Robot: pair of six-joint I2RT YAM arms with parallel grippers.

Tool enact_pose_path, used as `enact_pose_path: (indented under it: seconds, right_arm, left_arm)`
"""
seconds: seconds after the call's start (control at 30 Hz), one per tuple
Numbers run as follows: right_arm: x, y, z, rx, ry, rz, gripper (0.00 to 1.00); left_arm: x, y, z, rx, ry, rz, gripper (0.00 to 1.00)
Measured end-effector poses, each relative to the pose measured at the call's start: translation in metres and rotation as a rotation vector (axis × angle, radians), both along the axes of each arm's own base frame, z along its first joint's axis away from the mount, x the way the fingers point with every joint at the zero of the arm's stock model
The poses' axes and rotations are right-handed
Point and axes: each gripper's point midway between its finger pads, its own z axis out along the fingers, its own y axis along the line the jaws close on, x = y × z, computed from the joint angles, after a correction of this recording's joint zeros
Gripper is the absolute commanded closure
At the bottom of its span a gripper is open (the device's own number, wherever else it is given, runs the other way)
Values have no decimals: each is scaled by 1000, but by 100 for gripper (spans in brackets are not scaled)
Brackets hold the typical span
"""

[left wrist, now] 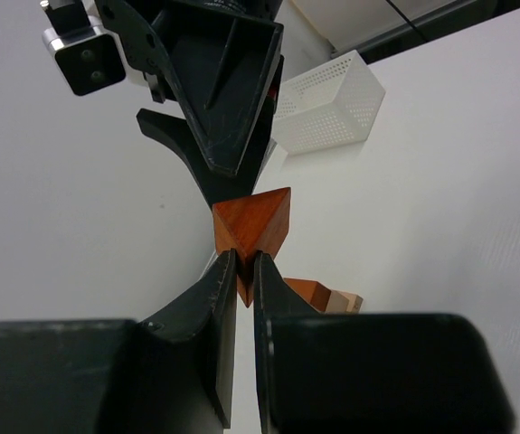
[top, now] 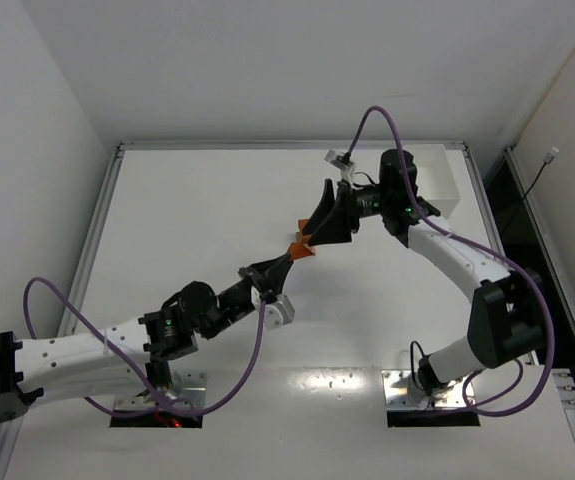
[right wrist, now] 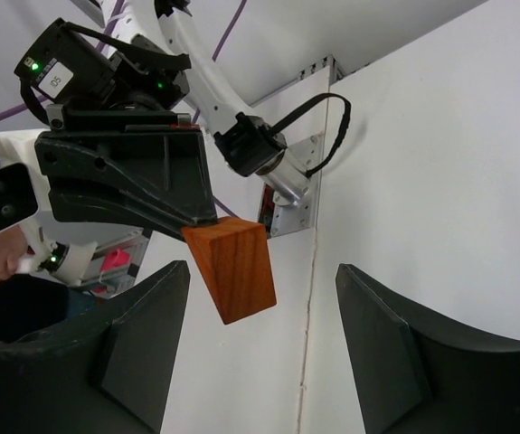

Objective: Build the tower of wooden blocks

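The white table (top: 217,200) fills the top view, and both arms reach to its middle. The left arm (top: 87,350) comes from the near left corner. The right arm (top: 467,270) bends around from the near right side. A white bin (top: 445,182) with perforated walls stands at the far right of the table, close behind the right wrist. The right gripper (top: 313,232) points toward the left one, and its two fingers (right wrist: 142,348) stand wide apart with nothing touching them. The left gripper (left wrist: 244,269) has its jaws together, clamped on the thin edge of a reddish-brown wedge (left wrist: 254,226). This wedge is near the middle of the table, in the gap between the right fingers, and it meets neither of them. In the left wrist view the tips of the two grippers are very close, with only the wedge between them. Just beyond the left fingers, more wood blocks (left wrist: 328,296) lie on the table, one reddish-brown and one pale tan. They are partly hidden, so I cannot tell if they are stacked.
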Motion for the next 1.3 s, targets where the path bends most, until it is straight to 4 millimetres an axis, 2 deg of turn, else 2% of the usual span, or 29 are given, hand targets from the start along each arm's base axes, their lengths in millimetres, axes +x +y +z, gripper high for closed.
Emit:
enact_pose_path:
  seconds: [0.47, 0.73, 0.83, 0.97, 1.13, 1.3]
  right_arm:
    - [-13, 10, 1, 0, 12, 52, 42]
    - [-19, 12, 1, 1, 15, 76, 52]
    - [-19, 12, 1, 1, 15, 77, 52]
    - [-22, 13, 1, 2, 16, 88, 57]
    - [-24, 14, 1, 2, 19, 100, 57]
    - [-25, 15, 0, 1, 22, 108, 66]
  left_arm:
    - [-1, 0, -3, 26, -69, -2, 100]
    - [-1, 1, -4, 38, -101, -4, 100]
    - [-2, 0, -3, 40, -112, -8, 100]
    - [-2, 0, -2, 35, -121, -8, 100]
    - [-2, 0, 0, 31, -130, -10, 100]
    - [-2, 0, 1, 28, -135, -13, 100]
